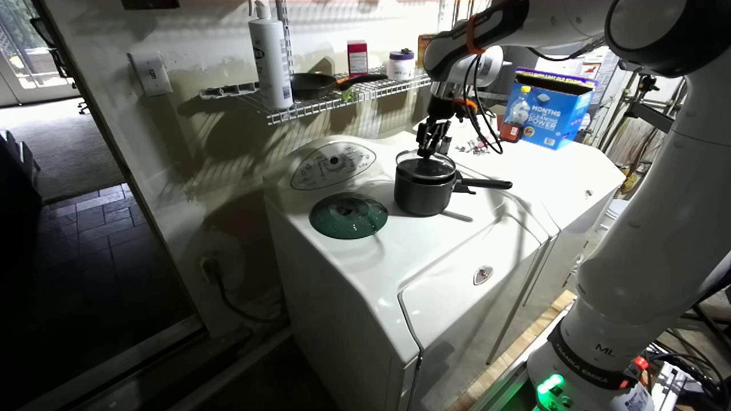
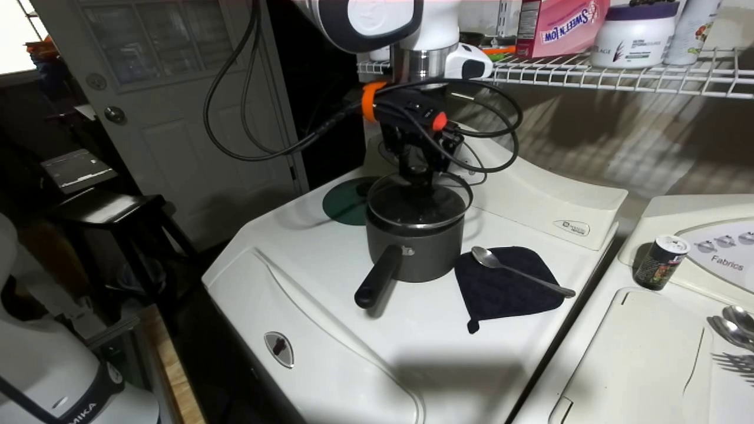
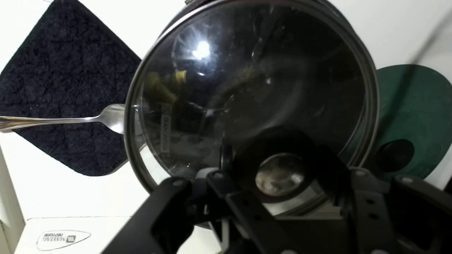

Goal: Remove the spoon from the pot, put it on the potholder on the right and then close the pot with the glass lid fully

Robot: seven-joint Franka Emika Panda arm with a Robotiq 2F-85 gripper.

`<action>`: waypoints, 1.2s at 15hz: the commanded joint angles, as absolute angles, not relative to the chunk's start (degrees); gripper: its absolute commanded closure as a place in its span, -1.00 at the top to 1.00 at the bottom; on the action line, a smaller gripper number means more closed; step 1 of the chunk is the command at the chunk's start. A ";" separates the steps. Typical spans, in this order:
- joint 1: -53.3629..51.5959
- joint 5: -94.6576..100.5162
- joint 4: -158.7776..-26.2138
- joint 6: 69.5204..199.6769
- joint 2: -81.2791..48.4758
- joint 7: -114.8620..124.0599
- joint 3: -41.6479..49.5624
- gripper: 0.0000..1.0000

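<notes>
Pot (image 2: 415, 253) sits on a white appliance (image 2: 306, 250), handle (image 2: 380, 277) at 7 o'clock in an exterior view. My gripper (image 3: 277, 160) points down over it. In an exterior view, green disc (image 2: 341, 206) at the pot's 10 o'clock, partly behind it; potholder (image 2: 500, 294) at 4 o'clock, just beside. Glass lid (image 3: 254, 84) is over the pot's mouth, off-centre; in the wrist view the appliance's white shows through the glass near 6 and 8 o'clock. Can't make out if its rim is seated. Spoon (image 3: 70, 120) on the potholder, bowl to 3 o'clock in the wrist view. Lid knob (image 3: 280, 175) between my fingers (image 3: 226, 158), one at 9, one at 3 o'clock; can't make out whether they clamp it.
</notes>
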State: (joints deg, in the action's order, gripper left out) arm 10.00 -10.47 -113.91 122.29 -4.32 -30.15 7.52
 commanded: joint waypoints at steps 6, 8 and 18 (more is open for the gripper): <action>9.07 -7.43 -116.38 123.28 -2.15 -29.69 7.00 -0.32; 8.90 -7.39 -116.80 123.40 -2.15 -29.66 6.85 -0.32; 8.92 -7.24 -117.34 125.03 -2.17 -29.76 6.65 -0.32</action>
